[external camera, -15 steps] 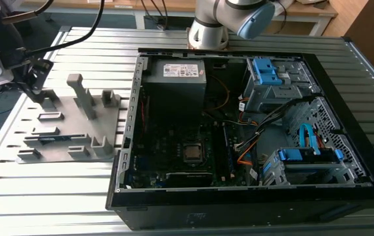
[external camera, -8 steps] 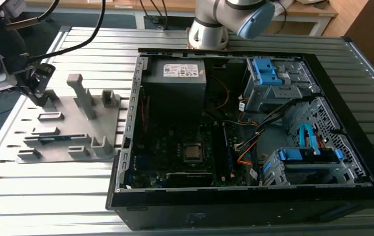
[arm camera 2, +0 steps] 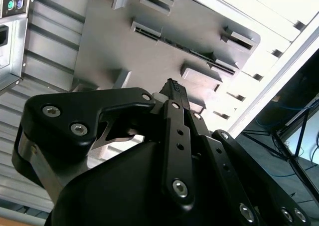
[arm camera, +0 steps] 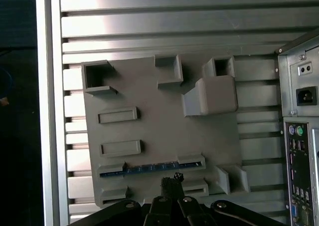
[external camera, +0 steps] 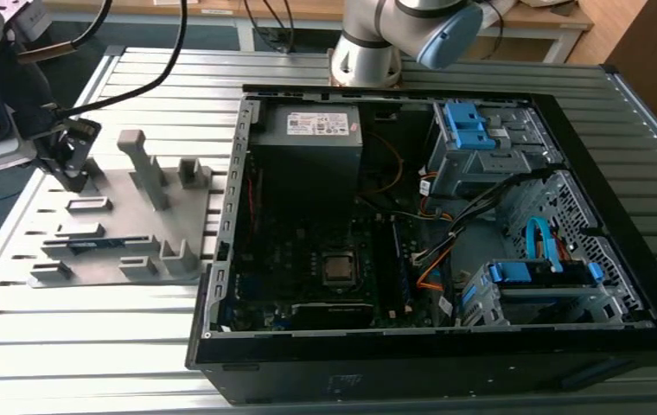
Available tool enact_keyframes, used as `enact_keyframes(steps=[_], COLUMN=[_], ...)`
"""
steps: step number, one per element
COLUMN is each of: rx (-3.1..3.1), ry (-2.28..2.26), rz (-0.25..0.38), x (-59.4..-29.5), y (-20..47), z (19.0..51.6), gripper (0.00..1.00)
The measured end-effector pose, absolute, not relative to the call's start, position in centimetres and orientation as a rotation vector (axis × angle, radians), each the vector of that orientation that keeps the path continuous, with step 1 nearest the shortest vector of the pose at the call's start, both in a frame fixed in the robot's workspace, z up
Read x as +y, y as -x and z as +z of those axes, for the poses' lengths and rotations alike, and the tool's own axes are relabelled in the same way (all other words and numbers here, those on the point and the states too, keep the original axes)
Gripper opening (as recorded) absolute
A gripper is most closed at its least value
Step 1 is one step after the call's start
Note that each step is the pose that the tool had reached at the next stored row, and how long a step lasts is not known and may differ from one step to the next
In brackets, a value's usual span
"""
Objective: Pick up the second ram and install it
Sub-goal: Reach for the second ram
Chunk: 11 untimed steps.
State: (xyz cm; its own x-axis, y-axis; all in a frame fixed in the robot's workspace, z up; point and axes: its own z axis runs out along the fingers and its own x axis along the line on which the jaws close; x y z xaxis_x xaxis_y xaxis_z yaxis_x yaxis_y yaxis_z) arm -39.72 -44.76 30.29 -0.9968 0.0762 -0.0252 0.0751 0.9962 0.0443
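The second ram [external camera: 98, 245] is a thin blue-green strip lying edge-up in a slot of the grey fixture plate [external camera: 121, 268], at the exterior view's left. In the first wrist view the ram [arm camera: 149, 169] runs between two slot blocks. My gripper [external camera: 73, 177] hangs above the far part of the plate, apart from the ram. Its fingertips are pressed together with nothing between them in both wrist views [arm camera: 172, 178] [arm camera 2: 173, 85]. The ram's dark edge [arm camera 2: 187, 49] shows beyond the tips.
An open computer case [external camera: 225, 259] lies to the exterior view's right of the plate, with its motherboard [external camera: 334, 268] and cables exposed. Tall grey posts [external camera: 144, 169] and blocks rise from the plate. The slatted metal table [external camera: 75, 346] carries everything. The arm's base [external camera: 366, 60] stands behind the case.
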Motion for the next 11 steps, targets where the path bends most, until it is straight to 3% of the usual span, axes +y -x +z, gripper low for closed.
enact_keyframes(steps=[11], rx=[3.112], ry=[-0.118], rz=[0.067], x=[-44.8], y=[39.7], z=[29.0], gripper=[0.10])
